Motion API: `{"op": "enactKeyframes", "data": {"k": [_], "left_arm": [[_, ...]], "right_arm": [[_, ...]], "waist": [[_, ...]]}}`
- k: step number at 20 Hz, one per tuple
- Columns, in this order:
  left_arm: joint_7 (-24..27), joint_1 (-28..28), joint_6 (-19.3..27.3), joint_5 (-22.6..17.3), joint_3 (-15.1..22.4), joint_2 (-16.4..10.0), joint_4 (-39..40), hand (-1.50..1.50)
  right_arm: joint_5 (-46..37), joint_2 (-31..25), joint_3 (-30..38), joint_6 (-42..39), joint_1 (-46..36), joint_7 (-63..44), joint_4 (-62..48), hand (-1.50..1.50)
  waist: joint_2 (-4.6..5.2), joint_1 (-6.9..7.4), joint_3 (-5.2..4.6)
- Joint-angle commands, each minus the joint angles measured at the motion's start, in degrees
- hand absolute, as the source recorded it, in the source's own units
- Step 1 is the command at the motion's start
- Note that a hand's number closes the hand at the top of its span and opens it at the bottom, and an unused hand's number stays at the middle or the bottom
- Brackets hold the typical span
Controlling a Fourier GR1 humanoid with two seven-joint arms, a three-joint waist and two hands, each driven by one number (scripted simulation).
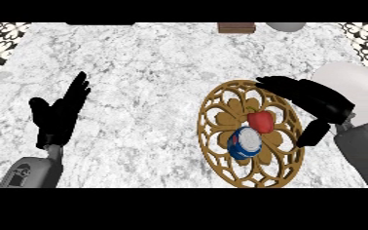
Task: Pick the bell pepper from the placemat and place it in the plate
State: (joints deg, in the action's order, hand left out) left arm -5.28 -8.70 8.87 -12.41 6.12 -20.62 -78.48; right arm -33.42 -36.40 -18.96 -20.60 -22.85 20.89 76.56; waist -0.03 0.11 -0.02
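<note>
Lying on marbled white counter (144,63), wooden placemat (204,126)

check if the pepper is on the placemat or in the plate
On the placemat: the pepper sits on its gold lattice beside a can, apart from the white plate.

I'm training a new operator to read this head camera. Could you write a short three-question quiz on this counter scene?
1. True or false: the pepper already lies in the white plate.
2. Which hand is over the placemat, close to the pepper? A) left hand B) right hand
3. Short answer: what colour is the side of the can that stands next to the pepper?

Key: 1 false, it lies on the placemat; 2 B; 3 blue.
</note>
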Motion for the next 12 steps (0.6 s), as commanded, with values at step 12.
{"op": "enactKeyframes", "data": {"k": [12], "left_arm": [[-6.22, -2.98, -2.10, 3.81, -3.85, 2.24, -2.15, 0.00]], "right_arm": [[-13.47, 9.02, 1.67, -5.43, -4.34, -4.60, -4.43, -1.50]], "waist": [[0.04, 0.21, 0.03]]}}
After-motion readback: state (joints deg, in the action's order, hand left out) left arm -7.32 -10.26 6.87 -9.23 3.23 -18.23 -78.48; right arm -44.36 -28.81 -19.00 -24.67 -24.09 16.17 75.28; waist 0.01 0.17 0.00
